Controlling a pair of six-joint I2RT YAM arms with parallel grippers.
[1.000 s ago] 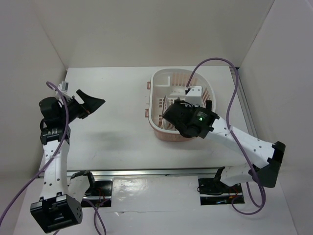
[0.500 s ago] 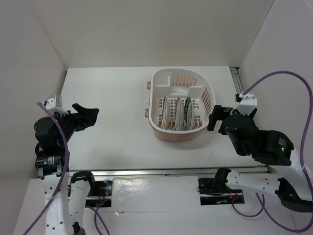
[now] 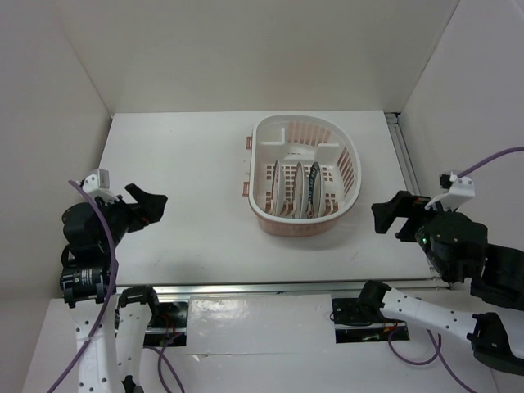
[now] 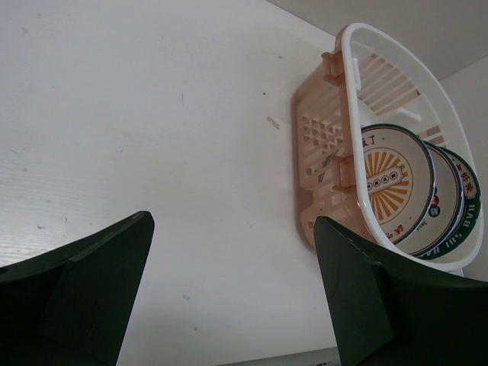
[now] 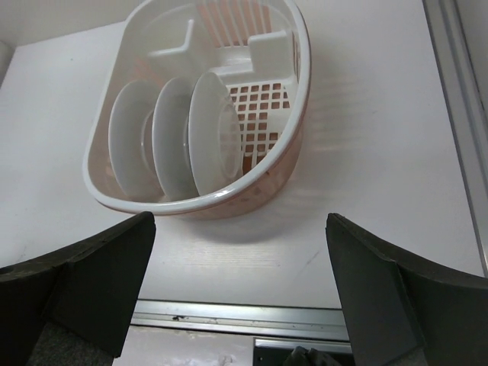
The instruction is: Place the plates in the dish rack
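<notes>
The pink-cream dish rack (image 3: 303, 120) stands right of the table's centre. Three white plates stand on edge in it, side by side (image 3: 277, 190) (image 3: 300, 188) (image 3: 315, 188). The left wrist view shows the rack (image 4: 357, 137) with the orange-centred plate (image 4: 389, 187) in front, the red-marked one (image 4: 438, 200) behind it and the teal-rimmed one (image 4: 470, 191) last. The right wrist view shows the rack (image 5: 299, 91) and the plates' plain backs (image 5: 217, 133). My left gripper (image 3: 150, 206) (image 4: 232, 221) is open and empty, far left of the rack. My right gripper (image 3: 391, 217) (image 5: 240, 219) is open and empty, right of the rack.
A metal rail (image 5: 305, 313) runs along the table's near edge and another (image 3: 405, 164) along its right side. White walls enclose the table at the back and both sides. Purple cables hang from both arms.
My right arm has pulled out of the rack and back to the near right, uncovering the three standing plates. My left arm has drawn back toward the near left.
</notes>
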